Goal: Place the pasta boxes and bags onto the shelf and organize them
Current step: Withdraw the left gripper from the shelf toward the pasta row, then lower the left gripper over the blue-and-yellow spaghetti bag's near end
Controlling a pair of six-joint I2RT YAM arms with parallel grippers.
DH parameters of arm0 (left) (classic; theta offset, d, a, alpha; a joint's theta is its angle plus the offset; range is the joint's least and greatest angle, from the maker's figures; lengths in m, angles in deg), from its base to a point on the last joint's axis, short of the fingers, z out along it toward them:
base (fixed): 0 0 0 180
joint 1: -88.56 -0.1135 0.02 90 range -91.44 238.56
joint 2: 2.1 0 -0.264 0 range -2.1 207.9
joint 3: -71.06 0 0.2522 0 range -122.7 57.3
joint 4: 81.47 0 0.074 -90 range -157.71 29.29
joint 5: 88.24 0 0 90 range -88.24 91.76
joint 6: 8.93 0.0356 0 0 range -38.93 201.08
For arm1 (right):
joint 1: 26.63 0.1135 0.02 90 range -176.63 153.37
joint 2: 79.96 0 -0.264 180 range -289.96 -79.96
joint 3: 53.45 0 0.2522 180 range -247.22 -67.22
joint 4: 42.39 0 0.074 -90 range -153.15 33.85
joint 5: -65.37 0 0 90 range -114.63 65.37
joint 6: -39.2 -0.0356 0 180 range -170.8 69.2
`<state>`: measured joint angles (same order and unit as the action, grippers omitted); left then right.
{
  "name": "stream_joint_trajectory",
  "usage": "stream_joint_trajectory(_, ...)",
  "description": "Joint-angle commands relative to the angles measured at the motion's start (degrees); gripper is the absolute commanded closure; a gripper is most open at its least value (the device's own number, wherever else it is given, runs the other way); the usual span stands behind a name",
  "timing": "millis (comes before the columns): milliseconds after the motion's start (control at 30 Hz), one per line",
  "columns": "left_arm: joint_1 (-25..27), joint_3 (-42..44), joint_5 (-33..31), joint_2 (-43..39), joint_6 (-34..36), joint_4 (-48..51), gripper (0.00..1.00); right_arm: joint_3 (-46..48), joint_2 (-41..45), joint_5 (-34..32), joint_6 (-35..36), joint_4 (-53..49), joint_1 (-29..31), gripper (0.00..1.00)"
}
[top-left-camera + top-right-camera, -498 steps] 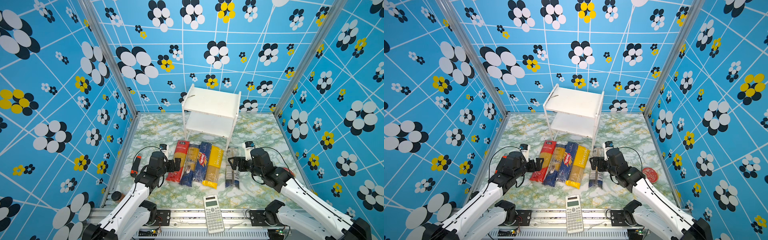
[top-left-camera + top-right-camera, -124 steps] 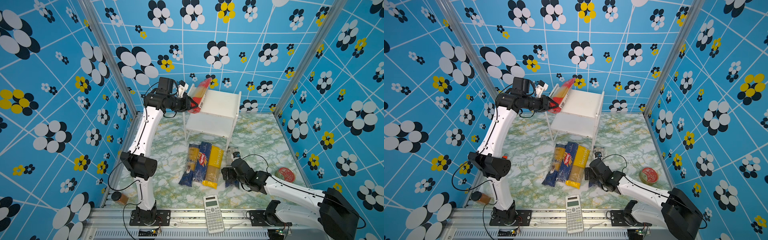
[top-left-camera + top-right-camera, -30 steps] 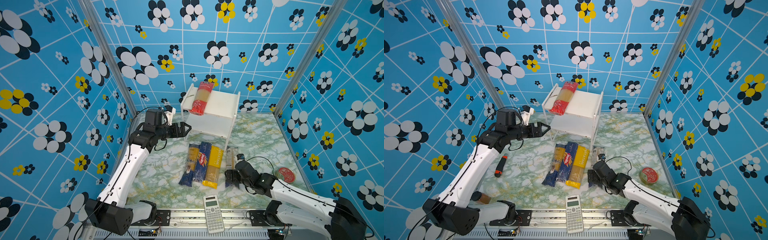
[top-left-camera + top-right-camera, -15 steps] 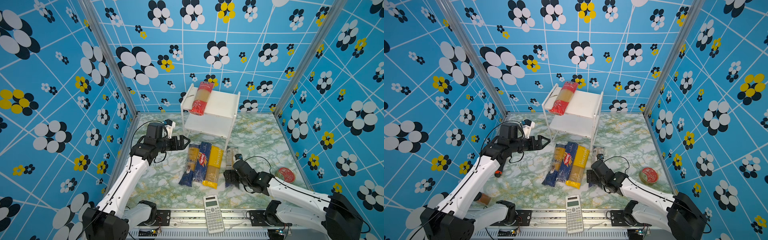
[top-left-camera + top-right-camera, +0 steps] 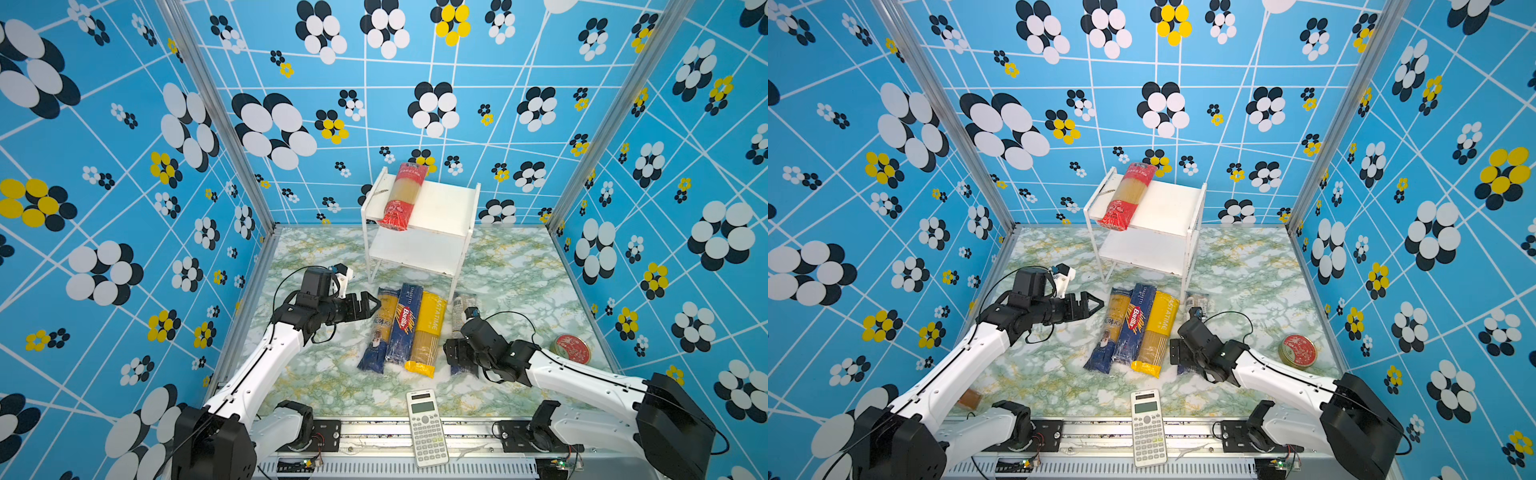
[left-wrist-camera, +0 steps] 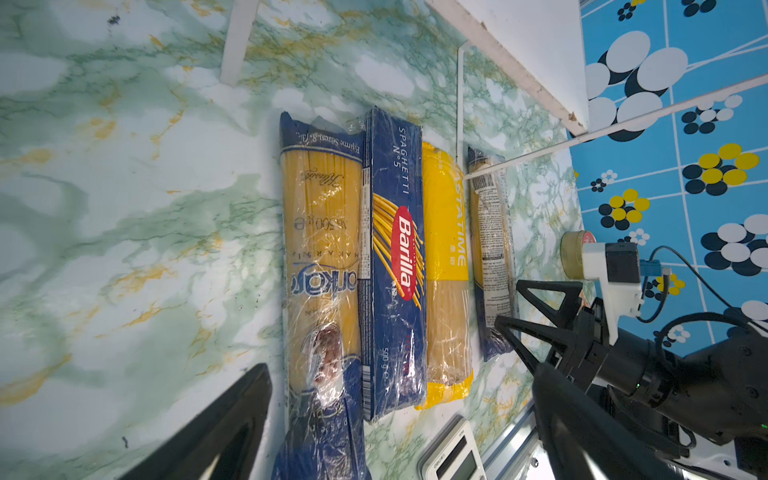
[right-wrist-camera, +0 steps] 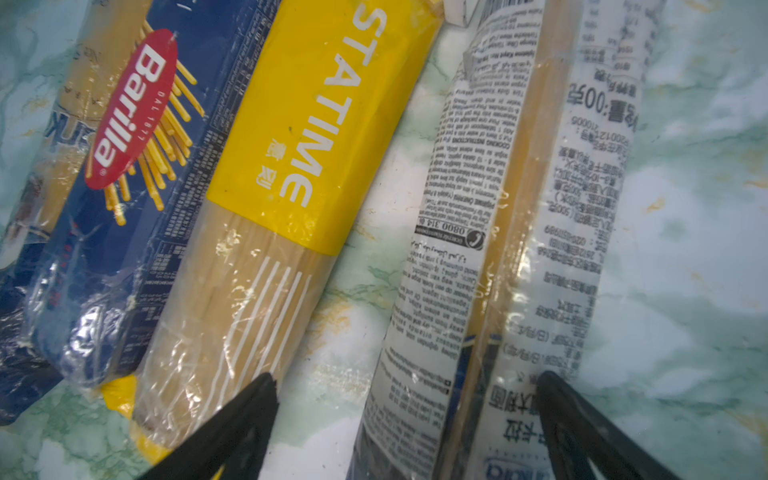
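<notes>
Your left arm stretches over the bench [image 5: 320, 376], wrist level; left end effector [image 5: 376, 307] points right, jaws spread and empty, just left of the pasta row. Your right arm lies low with its elbow out to the right; right end effector [image 7: 407, 380] aims down and left, jaws spread astride the near end of the right navy-ended bag [image 5: 459, 312], not clenched on it. Left navy-ended bag [image 5: 380, 328], Barilla box [image 5: 405, 324] and yellow bag [image 5: 428, 332] lie side by side, long axes near-to-far, far ends leaning slightly right; red-ended bag [image 5: 401, 195] lies on the shelf [image 5: 442, 203], top board, left side, same axis.
</notes>
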<state>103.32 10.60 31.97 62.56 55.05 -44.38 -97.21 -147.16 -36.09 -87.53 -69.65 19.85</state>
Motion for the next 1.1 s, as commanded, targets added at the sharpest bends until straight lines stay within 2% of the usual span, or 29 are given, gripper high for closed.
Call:
stream_joint_trajectory(0, 1.12, 3.09, 0.04, -0.03, -1.11, -2.59, 0.01, -2.48, -1.69, 0.92, -0.74, 1.25, 0.41, 0.01)
stream_joint_trajectory(333, 6.91, 6.04, -10.57, 3.63, -0.9, 0.11, 0.01, -5.41, -5.97, 1.93, -0.35, 1.63, 0.39, 0.01)
stream_joint_trajectory(633, 9.72, 9.21, -12.92, 5.33, -2.34, -0.34, 0.01, -5.81, -7.71, 2.12, -0.62, 3.08, 0.5, 0.01)
stream_joint_trajectory(900, 13.32, 12.14, -20.02, 5.04, -5.32, -0.45, 0.01, -6.13, -9.03, 2.23, -0.8, 4.53, 0.61, 0.01)
stream_joint_trajectory(1067, 14.81, 13.06, -21.58, 5.71, -6.07, -0.14, 0.01, -6.27, -10.47, 2.95, -0.8, 5.8, 0.69, 0.01)
